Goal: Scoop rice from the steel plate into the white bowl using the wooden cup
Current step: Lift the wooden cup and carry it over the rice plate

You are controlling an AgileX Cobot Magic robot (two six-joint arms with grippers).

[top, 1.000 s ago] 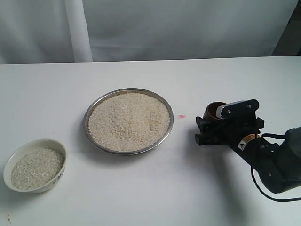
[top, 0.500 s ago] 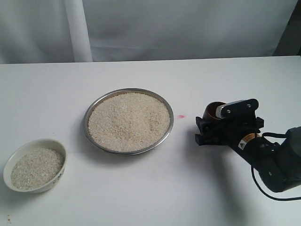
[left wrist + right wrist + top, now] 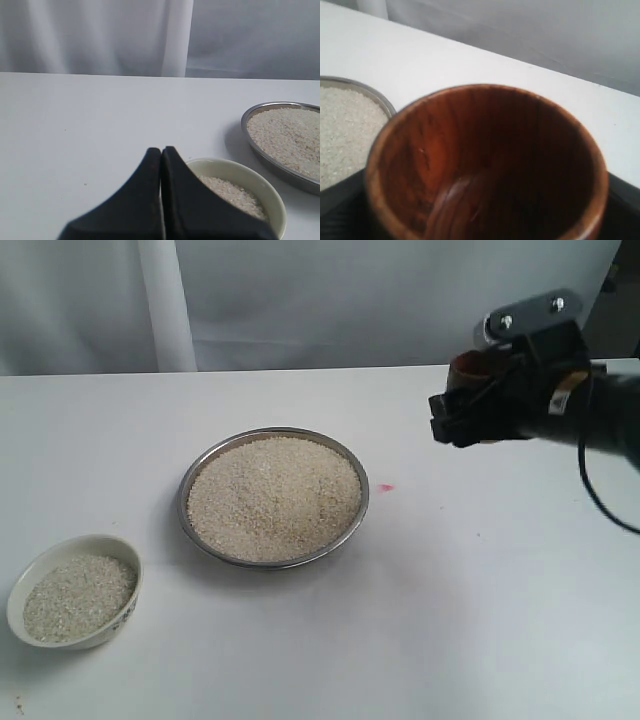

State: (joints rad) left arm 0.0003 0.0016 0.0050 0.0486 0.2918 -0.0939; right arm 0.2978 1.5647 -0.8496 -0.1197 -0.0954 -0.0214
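The steel plate point(image 3: 182, 503) sits mid-table, heaped with rice point(image 3: 273, 495). At the front left stands the white bowl point(image 3: 76, 540), partly filled with rice point(image 3: 78, 597). My right gripper point(image 3: 468, 408) hangs in the air to the right of and above the plate, shut on the wooden cup point(image 3: 474, 365). In the right wrist view the cup point(image 3: 485, 165) is dark inside with no rice showing, and the plate's rim point(image 3: 376, 95) lies beyond it. My left gripper point(image 3: 161, 150) is shut and holds nothing, just beside the bowl point(image 3: 235, 167); the exterior view does not show it.
A small pink mark point(image 3: 386, 487) lies on the white table right of the plate. A white curtain with a pale vertical pole point(image 3: 165, 305) closes off the back edge.
My right gripper has lifted the wooden cup off the table right of the plate and now holds it higher. Plate, bowl and rice have not moved.
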